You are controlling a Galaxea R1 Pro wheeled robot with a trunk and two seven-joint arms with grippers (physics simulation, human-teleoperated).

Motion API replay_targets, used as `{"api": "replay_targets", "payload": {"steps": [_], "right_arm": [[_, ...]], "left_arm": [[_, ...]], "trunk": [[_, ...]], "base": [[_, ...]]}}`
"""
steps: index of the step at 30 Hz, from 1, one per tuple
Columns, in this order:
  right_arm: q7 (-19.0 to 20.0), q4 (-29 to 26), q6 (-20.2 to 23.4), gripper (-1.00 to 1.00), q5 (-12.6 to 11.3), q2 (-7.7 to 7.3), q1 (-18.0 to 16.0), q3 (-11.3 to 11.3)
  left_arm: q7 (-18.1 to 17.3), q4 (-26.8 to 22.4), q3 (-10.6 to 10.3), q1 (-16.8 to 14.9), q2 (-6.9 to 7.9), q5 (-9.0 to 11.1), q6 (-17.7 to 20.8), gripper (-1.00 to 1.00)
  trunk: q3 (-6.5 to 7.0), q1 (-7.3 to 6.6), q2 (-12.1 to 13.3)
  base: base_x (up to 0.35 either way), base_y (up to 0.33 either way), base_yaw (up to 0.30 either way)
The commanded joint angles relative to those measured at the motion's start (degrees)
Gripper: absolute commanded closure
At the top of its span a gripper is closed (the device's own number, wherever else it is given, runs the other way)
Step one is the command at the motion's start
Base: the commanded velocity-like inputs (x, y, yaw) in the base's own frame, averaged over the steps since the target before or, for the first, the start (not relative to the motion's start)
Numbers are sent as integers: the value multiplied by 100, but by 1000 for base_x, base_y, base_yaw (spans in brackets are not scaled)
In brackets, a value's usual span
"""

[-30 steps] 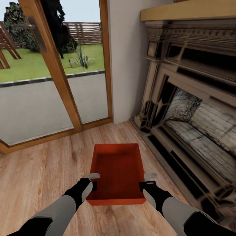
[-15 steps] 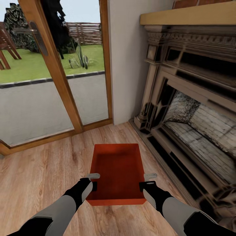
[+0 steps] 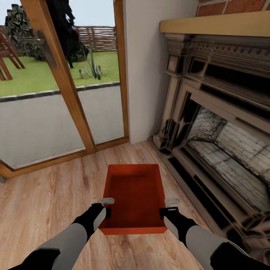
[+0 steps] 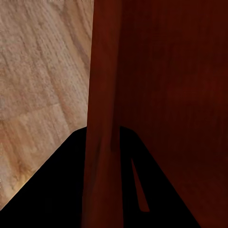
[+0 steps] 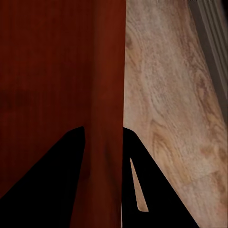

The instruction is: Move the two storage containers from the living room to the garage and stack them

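Observation:
One orange-red storage container (image 3: pixel 135 195), open-topped and empty, is held in front of me above the living room's wood-plank floor. My left gripper (image 3: pixel 107 207) is shut on its left wall and my right gripper (image 3: pixel 168 207) is shut on its right wall. In the left wrist view the thin container wall (image 4: pixel 102 118) runs between the dark fingers. The right wrist view has the opposite wall (image 5: pixel 107 109) pinched the same way, with wood planks beyond it.
An ornate fireplace (image 3: pixel 221 123) with red brick above its mantel stands close on the right. Glass doors (image 3: pixel 56 86) in wooden frames lie ahead on the left, with a beige wall section (image 3: pixel 148 71) between them and the fireplace. Open plank floor (image 3: pixel 45 202) stretches left.
The head view has risen slightly, so more red brick shows above the mantel. Both grippers and the container keep the same place in the picture.

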Motion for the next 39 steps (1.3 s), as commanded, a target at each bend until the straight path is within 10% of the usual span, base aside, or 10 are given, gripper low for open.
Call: {"api": "replay_targets", "payload": {"steps": [1, 39], "right_arm": [[-45, -31, 17, 100, 101, -6, -7, 52], [-37, -40, -9, 100, 109, -6, -5, 54]], "left_arm": [[69, 53, -89, 2, 27, -8, 48, 100], [69, 53, -89, 2, 27, -8, 43, 100]], "trunk": [[15, -23, 39], [697, -857, 1563]], "base": [[0, 0, 0], [0, 0, 0]]}}
